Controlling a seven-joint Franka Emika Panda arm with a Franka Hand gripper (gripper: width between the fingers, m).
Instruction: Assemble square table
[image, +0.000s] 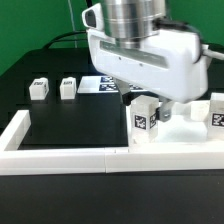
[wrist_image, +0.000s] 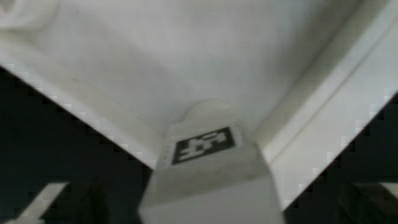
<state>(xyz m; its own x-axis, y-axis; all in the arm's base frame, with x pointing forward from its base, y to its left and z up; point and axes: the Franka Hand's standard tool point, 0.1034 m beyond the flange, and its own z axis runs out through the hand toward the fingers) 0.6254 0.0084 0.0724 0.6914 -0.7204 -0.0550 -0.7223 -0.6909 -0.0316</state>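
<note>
The slab (image: 186, 130) lies at the exterior view's right on the black surface (image: 70, 120), behind the fence (image: 60, 156). Four legs: one leg (image: 143, 117) stands on it between the spread claw (image: 148, 101), untouched; another leg (image: 217, 113) stands further right. Two loose legs (image: 39, 89) sit left.

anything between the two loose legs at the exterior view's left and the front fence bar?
Nothing: bare black table from both legs to the fence bar, seen in the exterior view.
</note>
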